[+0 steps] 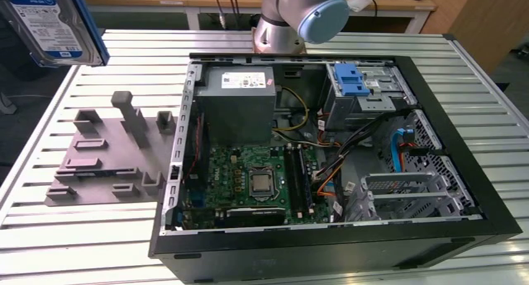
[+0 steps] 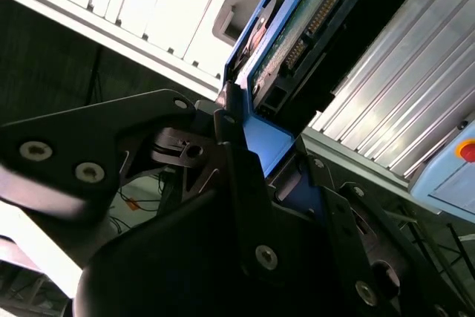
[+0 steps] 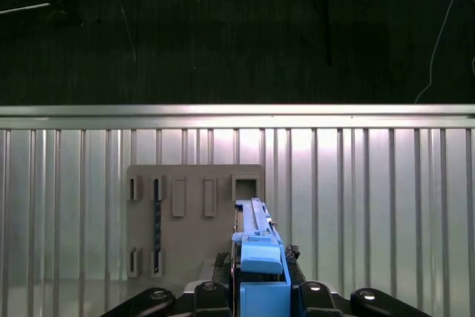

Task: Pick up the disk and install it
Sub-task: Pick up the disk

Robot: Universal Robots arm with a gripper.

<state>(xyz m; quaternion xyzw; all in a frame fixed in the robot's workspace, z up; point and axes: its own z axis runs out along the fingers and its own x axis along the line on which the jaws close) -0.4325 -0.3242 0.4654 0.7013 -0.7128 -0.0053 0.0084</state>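
High over the grey fixture plate [image 1: 91,167], silver disk in blue carrier frame [image 1: 51,21] hangs, pinched between black gripper [image 2: 271,150] fingers [image 2: 231,154]. Lift done, install not; seating likely demands squaring with open black computer case [image 1: 331,248].

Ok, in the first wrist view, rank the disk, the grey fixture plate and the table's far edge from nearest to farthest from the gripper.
1. disk: clamped in the gripper, standing on edge.
2. grey fixture plate: lying flat below the disk.
3. table's far edge: beyond the plate.
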